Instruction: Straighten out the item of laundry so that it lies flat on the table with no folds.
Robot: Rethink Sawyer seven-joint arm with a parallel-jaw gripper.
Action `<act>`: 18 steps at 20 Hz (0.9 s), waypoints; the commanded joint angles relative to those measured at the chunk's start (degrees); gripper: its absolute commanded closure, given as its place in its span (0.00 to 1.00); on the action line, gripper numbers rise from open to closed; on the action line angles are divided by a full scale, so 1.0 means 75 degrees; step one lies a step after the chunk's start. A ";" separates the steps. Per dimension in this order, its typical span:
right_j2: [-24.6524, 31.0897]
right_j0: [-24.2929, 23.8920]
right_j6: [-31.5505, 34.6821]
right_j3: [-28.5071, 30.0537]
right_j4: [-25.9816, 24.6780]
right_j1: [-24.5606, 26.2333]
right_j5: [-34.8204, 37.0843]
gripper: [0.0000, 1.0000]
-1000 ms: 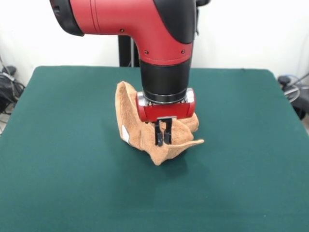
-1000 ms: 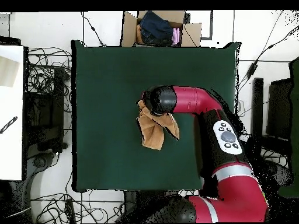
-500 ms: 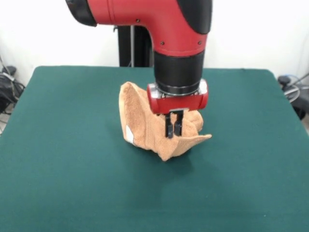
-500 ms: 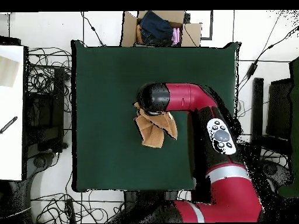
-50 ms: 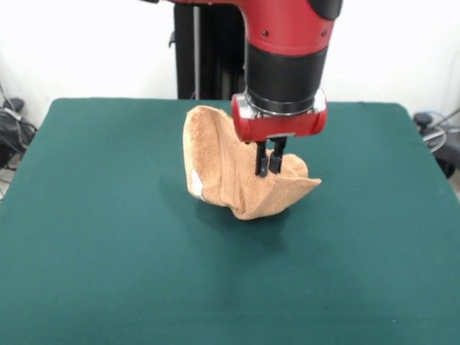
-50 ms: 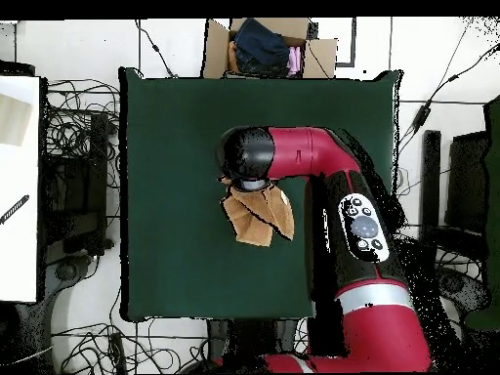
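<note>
**Towel hanging bunched from the pinched gripper over the middle of the table**

I am seeing the orange-tan terry hand towel (image 5: 237, 176) gathered into a rumpled heap, not lying flat. In the front view it is hanging in deep folds: a tall flap is rising on the left, a pointed corner is sticking out to the right, and the lowest fold is hanging clear above the green felt, where it is casting a shadow. A small white tag (image 5: 194, 188) is showing on the lower left of the heap. In the overhead view the towel (image 6: 259, 217) is reading as a crumpled, roughly triangular patch, partly hidden under the arm's wrist.

The gripper (image 5: 269, 161) is pointing straight down into the upper part of the cloth. Its two black fingers are sitting nearly together, with only a thin slit between them, and they are pinching a fold of the towel at their tips.

The towel is hanging near the centre of the table (image 5: 86, 273), well apart from every edge and corner, with wide bare felt all round it.

Beyond the table in the overhead view, I am seeing a cardboard box (image 6: 220, 49) of dark clothing just beside one edge, a white surface (image 6: 18, 186) off to the side, and cables (image 6: 73, 122) lying loose on the floor.
</note>
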 commanded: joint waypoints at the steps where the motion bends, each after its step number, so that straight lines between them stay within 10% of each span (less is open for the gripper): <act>1: 0.0020 0.0075 0.0355 -0.0144 0.0127 -0.0307 0.0632 1.00; 18: 0.0116 -0.0123 0.0163 0.0016 0.0487 -0.0945 0.1305 1.00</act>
